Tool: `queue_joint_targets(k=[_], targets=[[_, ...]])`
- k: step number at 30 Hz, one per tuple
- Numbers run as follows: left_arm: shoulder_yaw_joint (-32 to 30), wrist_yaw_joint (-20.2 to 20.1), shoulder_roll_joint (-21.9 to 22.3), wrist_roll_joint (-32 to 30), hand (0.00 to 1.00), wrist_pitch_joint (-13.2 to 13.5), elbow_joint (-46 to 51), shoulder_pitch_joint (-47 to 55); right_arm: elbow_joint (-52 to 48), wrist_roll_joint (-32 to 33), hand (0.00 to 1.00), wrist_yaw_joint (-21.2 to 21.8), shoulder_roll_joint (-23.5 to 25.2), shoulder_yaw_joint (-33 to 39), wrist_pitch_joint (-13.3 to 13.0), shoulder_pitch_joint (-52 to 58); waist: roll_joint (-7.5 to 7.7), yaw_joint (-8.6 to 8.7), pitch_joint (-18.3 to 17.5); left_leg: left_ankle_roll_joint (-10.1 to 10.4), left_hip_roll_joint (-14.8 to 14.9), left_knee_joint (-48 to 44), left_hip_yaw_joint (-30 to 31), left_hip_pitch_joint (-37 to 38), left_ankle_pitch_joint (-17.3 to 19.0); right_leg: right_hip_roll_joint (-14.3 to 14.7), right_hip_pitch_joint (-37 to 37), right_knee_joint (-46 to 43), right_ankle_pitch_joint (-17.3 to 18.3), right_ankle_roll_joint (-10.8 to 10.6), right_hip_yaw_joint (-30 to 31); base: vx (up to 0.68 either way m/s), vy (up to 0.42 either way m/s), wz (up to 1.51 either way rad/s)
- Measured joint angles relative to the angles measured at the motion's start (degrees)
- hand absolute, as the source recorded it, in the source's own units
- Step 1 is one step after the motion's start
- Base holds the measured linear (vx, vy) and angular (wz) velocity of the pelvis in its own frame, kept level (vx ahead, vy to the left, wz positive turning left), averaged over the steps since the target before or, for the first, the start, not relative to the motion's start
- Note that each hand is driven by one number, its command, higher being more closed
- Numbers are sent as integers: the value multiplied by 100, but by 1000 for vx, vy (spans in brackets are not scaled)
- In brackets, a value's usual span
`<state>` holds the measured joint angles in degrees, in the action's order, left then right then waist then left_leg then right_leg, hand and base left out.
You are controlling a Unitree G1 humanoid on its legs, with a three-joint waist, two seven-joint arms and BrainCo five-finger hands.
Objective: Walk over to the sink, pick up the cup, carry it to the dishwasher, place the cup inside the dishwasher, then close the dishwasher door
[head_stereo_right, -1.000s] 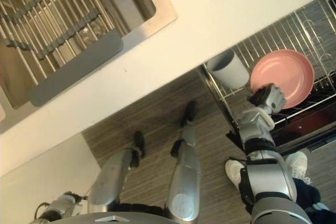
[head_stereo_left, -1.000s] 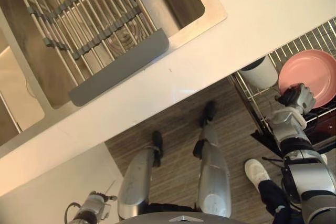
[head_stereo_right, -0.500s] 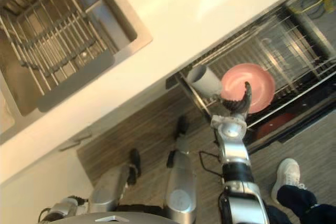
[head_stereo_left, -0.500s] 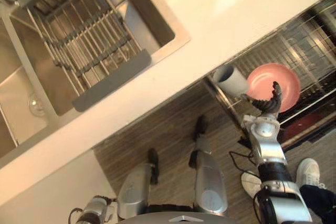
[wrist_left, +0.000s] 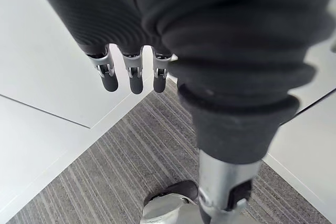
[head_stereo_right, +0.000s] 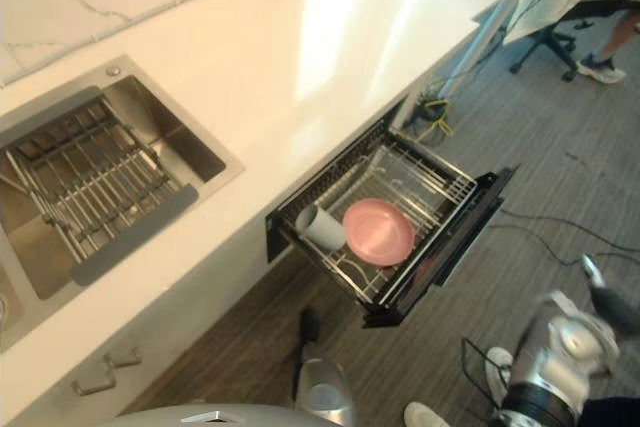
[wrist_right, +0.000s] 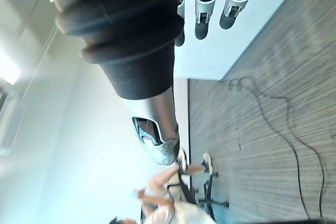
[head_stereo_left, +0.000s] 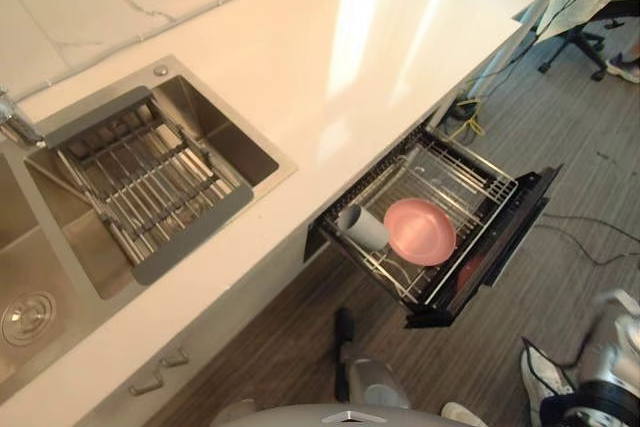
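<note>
- The dishwasher drawer (head_stereo_left: 505, 232) stands pulled out under the white counter (head_stereo_left: 350, 47). In its wire rack (head_stereo_left: 470, 179) a white cup (head_stereo_left: 362, 226) lies on its side, just beside a pink plate (head_stereo_left: 420, 232).
- The steel sink (head_stereo_left: 262, 159) holds a grey-edged wire drainer (head_stereo_left: 150, 187).
- An office chair (head_stereo_left: 580, 42) and yellow cables (head_stereo_left: 463, 107) are on the striped floor beyond the drawer.
- The right hand (wrist_right: 201, 13) has straight fingers and holds nothing, well apart from the cup.
- The left hand (wrist_left: 135, 72) hangs with relaxed fingers, empty, beside white cabinet fronts (wrist_left: 42, 77).
</note>
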<state>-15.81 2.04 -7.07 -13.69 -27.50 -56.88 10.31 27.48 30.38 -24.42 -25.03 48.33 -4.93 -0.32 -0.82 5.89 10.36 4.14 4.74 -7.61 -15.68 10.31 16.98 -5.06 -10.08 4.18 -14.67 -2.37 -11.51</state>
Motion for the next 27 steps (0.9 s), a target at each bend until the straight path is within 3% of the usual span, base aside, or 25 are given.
queue_joint_targets(k=[2, 4, 8, 11, 12, 16, 21, 27], targets=[[-38, -34, 26, 11, 0, -61, -5, 10, 113, 694, 0, 587, 227, 180, -41, 323, -7, 44, -11, -1, 3, 81, -19, -15, -1, -48, -6, -15, 12, -15, -74, -56, 6, 18], [-200, -31, 112, 99, 0, -79, -8, 47, 54, 1410, 0, 1227, 834, 256, -290, 544, -12, 21, -32, 1, 8, 62, -50, -41, -3, -99, -12, -30, 5, -5, -213, -69, -21, 1], [-425, 17, 315, 232, 0, -78, -22, 9, 57, 1950, 0, 1806, 1637, 221, -462, 678, -116, -246, -104, 24, 42, 81, -194, -206, 0, -215, -211, -152, 4, 58, -506, -16, -21, 8], [-445, 103, 486, 239, 0, -87, -38, -57, 132, 2149, 0, 2084, 1960, -448, -511, 619, -293, -330, -126, 162, 218, 104, -477, -368, -229, -360, -225, -149, 37, 39, -844, 80, -14, 60], [-440, 144, 515, 285, 0, -83, -25, -71, 235, 2148, 0, 2144, 2038, -811, -532, 491, -323, -468, -117, 210, 210, 148, -445, -394, -312, -403, -230, -149, 34, 37, -917, 57, 8, 31], [-412, 270, 572, 489, 0, -70, -5, -140, 574, 2102, 0, 1999, 2245, -1411, -799, 218, -341, -748, -124, 220, 171, 276, -155, -641, -561, -582, -220, -126, 38, 31, -1329, 37, 13, 62], [-230, 421, 579, 587, 0, 108, -60, -122, 734, 2163, 0, 1668, 2221, -1746, -1204, -7, -341, -877, -84, 280, 169, 295, 9, -975, -853, -696, -170, 36, 40, 33, -1800, 15, -19, 53], [-96, 370, 674, 628, 0, 332, -140, -117, 735, 2072, 0, 1032, 1995, -2394, -1391, -909, -613, -928, 65, 315, 166, 274, 336, -1308, -1144, -755, -183, 47, 65, 71, -2209, -60, -53, 36]])
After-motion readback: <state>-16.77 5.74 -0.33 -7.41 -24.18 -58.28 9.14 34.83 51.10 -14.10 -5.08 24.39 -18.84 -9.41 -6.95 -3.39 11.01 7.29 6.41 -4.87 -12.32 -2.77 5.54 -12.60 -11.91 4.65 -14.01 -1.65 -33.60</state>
